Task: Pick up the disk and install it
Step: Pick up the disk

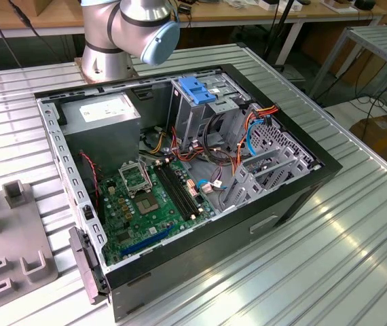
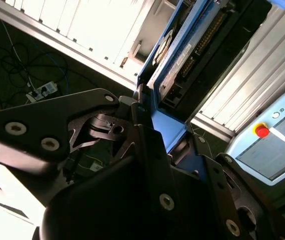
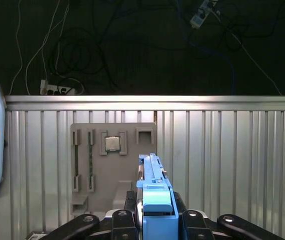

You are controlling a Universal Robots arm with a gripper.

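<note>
Blue-framed metal, the disk is clamped edge-on in my closed pincer, lifted over the ribbed bench near its edge. I judge it stiff, weighty and shock-sensitive, best gripped by the frame's sides.

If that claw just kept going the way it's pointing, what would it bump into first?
Probably the grey holder plate on the ribbed table; the disk that the gripper clamps would land first. Depth is unclear.
</note>
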